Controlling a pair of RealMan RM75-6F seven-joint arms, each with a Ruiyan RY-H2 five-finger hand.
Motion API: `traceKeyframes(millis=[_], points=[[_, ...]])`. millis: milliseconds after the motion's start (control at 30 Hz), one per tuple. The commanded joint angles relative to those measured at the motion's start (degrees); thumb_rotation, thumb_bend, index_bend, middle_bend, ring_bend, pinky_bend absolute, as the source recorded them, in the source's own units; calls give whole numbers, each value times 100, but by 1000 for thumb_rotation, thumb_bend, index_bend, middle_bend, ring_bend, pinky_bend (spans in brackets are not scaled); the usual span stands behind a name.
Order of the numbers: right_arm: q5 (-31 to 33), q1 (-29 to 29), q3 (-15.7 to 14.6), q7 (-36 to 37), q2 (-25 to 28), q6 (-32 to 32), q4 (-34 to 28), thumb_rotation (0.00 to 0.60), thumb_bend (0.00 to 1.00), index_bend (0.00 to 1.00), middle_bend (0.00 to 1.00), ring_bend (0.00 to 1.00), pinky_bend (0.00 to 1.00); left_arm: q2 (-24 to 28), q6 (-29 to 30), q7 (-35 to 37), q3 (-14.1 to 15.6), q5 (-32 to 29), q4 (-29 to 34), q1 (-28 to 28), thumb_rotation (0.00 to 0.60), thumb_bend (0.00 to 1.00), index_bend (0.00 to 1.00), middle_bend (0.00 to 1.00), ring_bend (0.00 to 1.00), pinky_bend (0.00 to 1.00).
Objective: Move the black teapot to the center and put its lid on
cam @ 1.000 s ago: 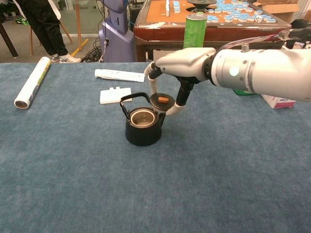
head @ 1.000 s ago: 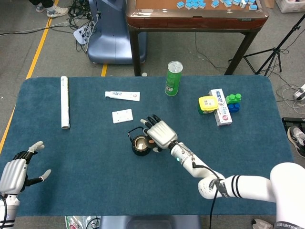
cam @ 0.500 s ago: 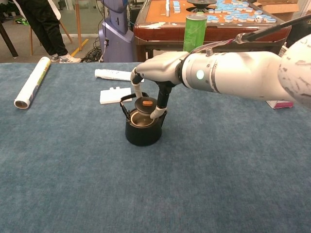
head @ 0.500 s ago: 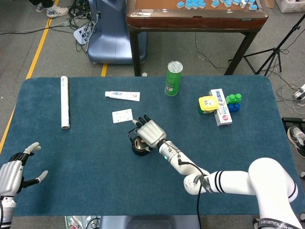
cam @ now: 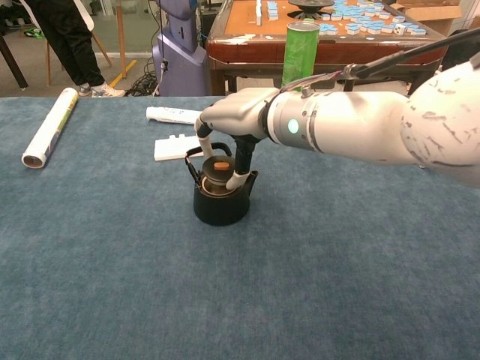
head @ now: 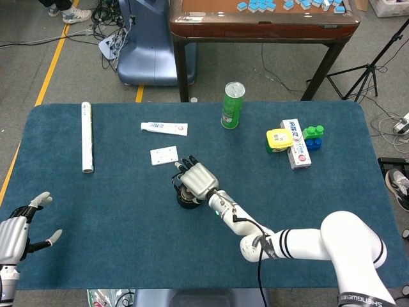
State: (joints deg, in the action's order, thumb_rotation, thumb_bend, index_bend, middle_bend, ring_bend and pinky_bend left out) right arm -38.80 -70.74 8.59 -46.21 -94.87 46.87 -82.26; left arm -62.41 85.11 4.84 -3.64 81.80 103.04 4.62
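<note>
left robot hand (head: 14, 230): fingers spread, empty | right robot hand (cam: 232, 112): pinching, arm extended

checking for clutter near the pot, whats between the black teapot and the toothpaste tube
The white flat block lies between the black teapot and the toothpaste tube, clearest in the head view; otherwise bare blue cloth.
</note>
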Motion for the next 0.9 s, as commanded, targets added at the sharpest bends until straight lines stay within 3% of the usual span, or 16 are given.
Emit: traceKeyframes(millis=[33, 900], points=[[45, -25, -22, -13, -16, 13, 12, 600, 267, 467, 107, 0, 0, 2, -2, 1, 6, 4, -3, -8, 600, 194, 149, 238, 273, 199], [247, -173, -160, -4, -18, 72, 45, 600, 267, 315, 94, 0, 0, 4, -42, 55, -20, 3, -20, -18, 600, 193, 149, 238, 272, 182]])
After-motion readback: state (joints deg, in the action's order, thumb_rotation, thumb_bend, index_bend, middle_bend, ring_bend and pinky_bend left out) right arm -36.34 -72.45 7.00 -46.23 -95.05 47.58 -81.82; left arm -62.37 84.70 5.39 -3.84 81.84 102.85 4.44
